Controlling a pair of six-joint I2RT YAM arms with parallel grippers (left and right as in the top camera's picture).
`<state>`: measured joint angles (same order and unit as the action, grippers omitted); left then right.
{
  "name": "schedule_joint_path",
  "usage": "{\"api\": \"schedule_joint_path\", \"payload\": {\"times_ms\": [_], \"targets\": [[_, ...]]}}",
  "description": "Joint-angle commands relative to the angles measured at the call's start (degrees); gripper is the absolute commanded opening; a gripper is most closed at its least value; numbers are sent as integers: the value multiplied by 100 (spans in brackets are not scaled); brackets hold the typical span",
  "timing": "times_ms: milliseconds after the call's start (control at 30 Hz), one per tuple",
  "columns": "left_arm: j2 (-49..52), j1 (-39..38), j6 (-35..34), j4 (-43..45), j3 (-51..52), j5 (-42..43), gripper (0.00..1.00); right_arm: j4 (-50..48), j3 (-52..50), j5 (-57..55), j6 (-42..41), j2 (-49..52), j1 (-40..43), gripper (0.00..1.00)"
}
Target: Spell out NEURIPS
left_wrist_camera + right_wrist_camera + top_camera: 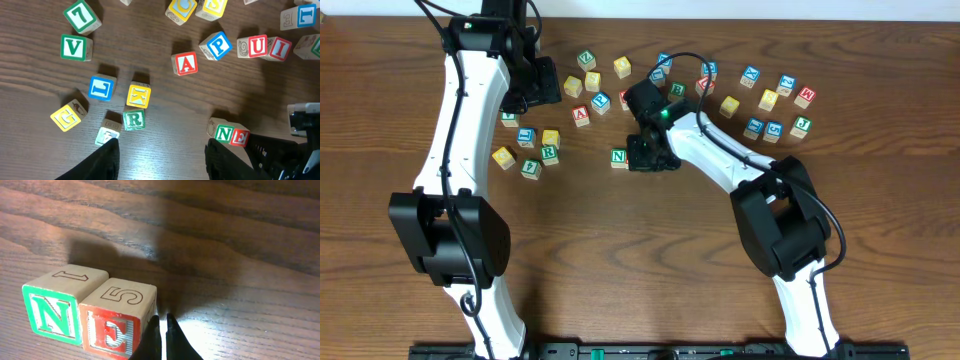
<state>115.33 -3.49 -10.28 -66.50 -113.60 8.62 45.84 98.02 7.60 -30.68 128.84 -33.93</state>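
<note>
A green N cube (51, 315) and a red E cube (112, 332) stand side by side, touching, at the table's middle. My right gripper (162, 322) is shut and empty, its tips against the E cube's right side. In the overhead view the N cube (619, 157) shows, and the right gripper (640, 156) hides the E. The left wrist view shows the N (224, 132) and E (240, 136), a red U (258, 46) and I (279, 48) together, a blue P (218, 45) and a green R (133, 120). My left gripper (162, 157) hangs open above scattered cubes, holding nothing.
Other cubes lie near: a red A (187, 64), green V (74, 48), blue L (101, 88), yellow K (138, 96) and yellow G (67, 116). A further cluster of cubes (775, 105) sits at the back right. The right arm (720, 160) crosses the middle.
</note>
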Motion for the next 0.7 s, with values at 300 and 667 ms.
{"api": "schedule_joint_path", "payload": {"times_ms": [300,667], "targets": [[-570,31,173,96,-205,-636,55,197,66,-404,597,-787,98,4],[-1552,184,216,-118,-205,-1585,56,219,7,114,1255,-774,-247,1]]}}
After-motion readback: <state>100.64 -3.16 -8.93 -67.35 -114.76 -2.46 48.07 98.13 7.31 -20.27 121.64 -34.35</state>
